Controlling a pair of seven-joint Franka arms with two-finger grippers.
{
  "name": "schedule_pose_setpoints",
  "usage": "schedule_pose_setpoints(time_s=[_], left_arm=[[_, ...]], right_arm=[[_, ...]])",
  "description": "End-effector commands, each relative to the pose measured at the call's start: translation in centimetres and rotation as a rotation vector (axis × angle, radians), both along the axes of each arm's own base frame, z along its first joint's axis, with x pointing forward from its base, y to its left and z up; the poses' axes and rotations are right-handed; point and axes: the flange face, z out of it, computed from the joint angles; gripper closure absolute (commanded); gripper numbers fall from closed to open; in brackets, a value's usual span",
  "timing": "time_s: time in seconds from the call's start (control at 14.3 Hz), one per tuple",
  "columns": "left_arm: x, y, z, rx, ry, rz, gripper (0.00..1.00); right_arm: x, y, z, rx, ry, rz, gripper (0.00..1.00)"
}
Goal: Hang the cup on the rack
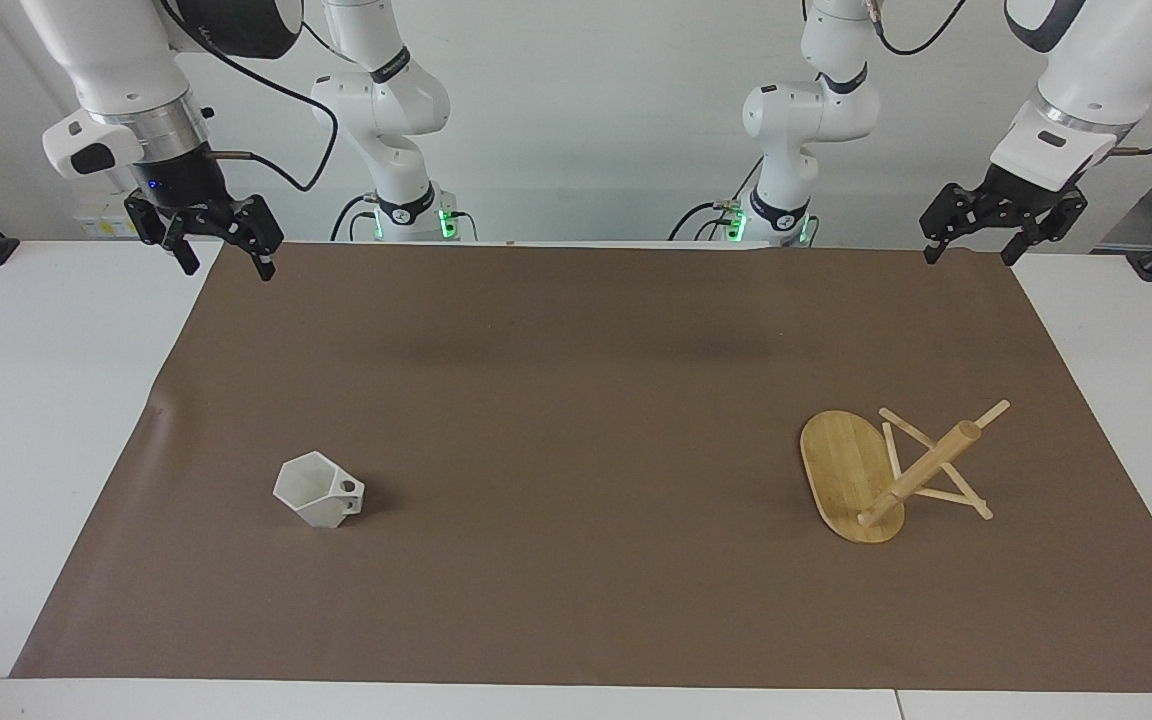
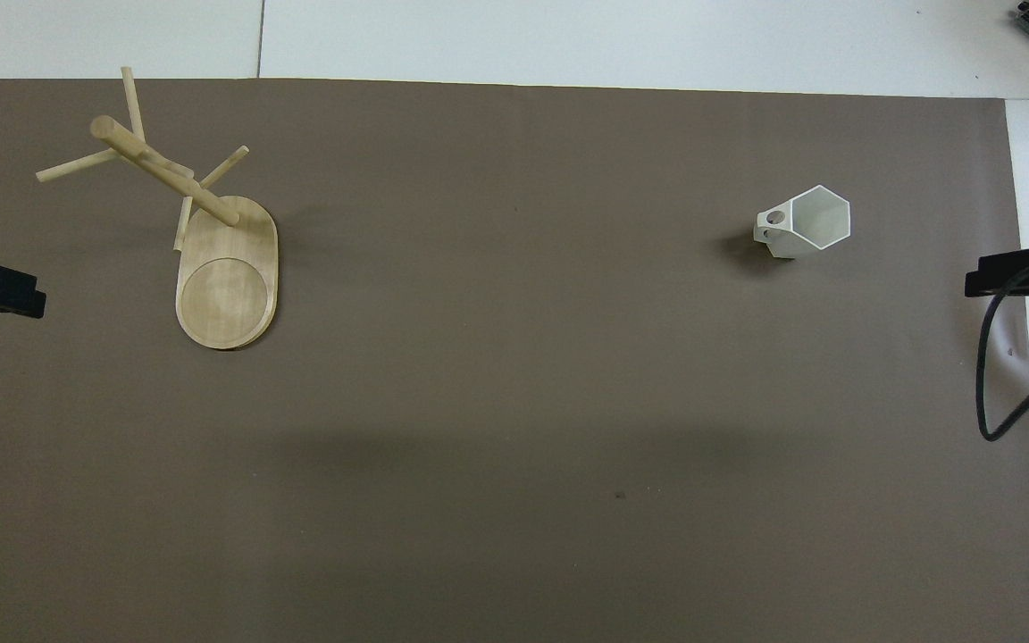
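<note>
The cup (image 1: 317,491) sits upright on the brown mat (image 1: 576,400), toward the right arm's end of the table, with its open top up and its blocky handle (image 1: 347,489) pointing toward the middle of the mat. The rack (image 1: 891,473) stands toward the left arm's end, well apart from the cup and about as far from the robots. It looks upright on its flat oval base, with thin pegs (image 1: 936,495) sticking out from the post. The right gripper (image 1: 218,243) hangs in the air over the mat's right side, about midway along it, its fingers apart and holding nothing. The left gripper (image 1: 970,242) hangs over the mat's left side, about midway along it, also spread and empty. Nothing has been picked up yet. Here is what could go wrong, I think. The cup has slanted sides, so it could slip or tip if the fingers squeeze it in a bad spot. The hole in the handle is small and the pegs are thin, so the peg could miss the hole and the cup could drop. A bump could knock the rack over, because it is tall and light. There is lots of open mat between the cup and the rack, so moving across looks easy. The rack is closer to the mat's edge, but still well inside it.
</note>
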Motion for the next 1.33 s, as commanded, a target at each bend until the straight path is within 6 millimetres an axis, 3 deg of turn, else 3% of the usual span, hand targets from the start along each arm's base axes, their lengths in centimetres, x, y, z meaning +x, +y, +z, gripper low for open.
schedule_pose_setpoints(time_s=[0.0, 0.35, 1.26], left_arm=[[-0.5, 0.4, 0.2, -0.010, -0.001, -0.002, 0.00], [-0.5, 0.4, 0.2, -0.010, -0.002, -0.002, 0.00], [-0.5, 0.3, 0.2, -0.010, -0.001, -0.003, 0.00]], right_arm=[[-0.1, -0.3, -1.3, 0.003, -0.028, 0.034, 0.00], [1.7, -0.4, -5.8, -0.003, -0.051, 0.033, 0.00], [8.9, -0.1, -18.0, -0.027, -0.104, 0.043, 0.00]])
